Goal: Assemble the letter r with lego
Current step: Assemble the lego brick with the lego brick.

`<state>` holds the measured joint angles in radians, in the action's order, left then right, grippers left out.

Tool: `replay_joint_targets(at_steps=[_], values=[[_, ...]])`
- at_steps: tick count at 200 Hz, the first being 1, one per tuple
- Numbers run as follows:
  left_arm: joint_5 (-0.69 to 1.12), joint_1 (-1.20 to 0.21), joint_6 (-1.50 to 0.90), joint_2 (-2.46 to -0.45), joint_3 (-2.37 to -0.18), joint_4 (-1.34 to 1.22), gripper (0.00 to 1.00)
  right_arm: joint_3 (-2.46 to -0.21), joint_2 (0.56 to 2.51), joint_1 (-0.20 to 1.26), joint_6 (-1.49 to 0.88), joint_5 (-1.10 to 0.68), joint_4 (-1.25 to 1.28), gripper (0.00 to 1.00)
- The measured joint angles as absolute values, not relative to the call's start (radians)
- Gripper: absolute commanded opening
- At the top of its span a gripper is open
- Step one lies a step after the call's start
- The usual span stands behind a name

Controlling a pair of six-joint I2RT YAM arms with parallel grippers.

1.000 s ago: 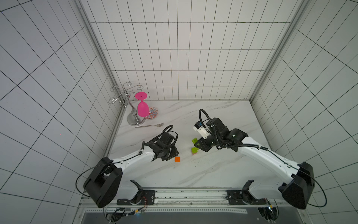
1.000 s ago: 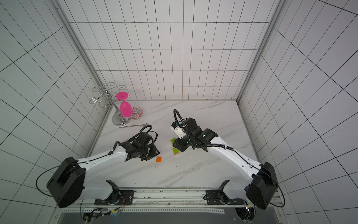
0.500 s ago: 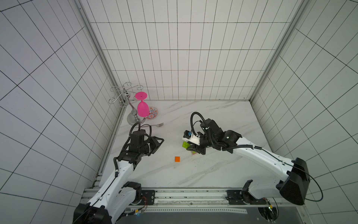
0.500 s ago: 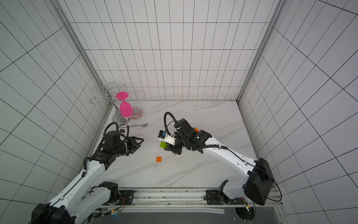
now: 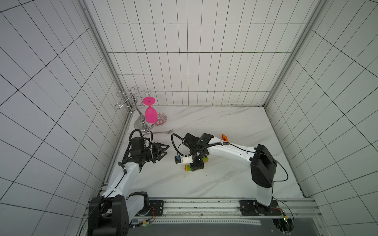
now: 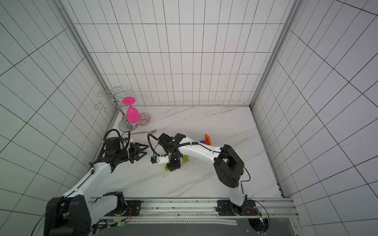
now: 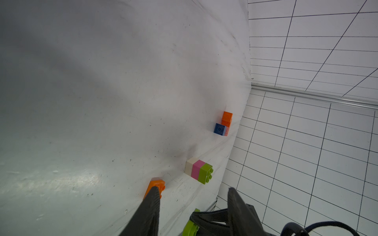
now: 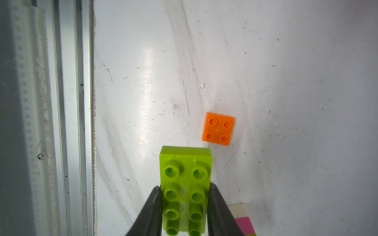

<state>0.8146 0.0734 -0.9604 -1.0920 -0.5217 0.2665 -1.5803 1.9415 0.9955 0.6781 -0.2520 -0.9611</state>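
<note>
At left of centre in both top views, a pink goblet [image 5: 150, 115] is hung inverted from a wire stand [image 5: 139, 124], with a patterned dish [image 5: 162, 120] just beside it and a fork [image 5: 163, 131] laid near on the marble tabletop [image 5: 225, 122].

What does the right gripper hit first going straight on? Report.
Most likely the white marble tabletop. The right gripper points down at it, shut on a long lime green lego brick, which would land first, just beside the small orange square lego brick. Height unclear.
</note>
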Motion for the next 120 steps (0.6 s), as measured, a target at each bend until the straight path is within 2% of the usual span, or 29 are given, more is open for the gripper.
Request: replay_joint_targets(at_steps=[49,120], values=[[0.817,0.081,-0.948,-1.135,-0.522,0.273,0.46,-1.681,2.048,0.997,0.585,-0.142,-1.031,0.00],[0.817,0.084,-0.931,-1.142,-0.530,0.289,0.46,-1.731,2.130,1.029,0.524,-0.101,-1.061,0.00]])
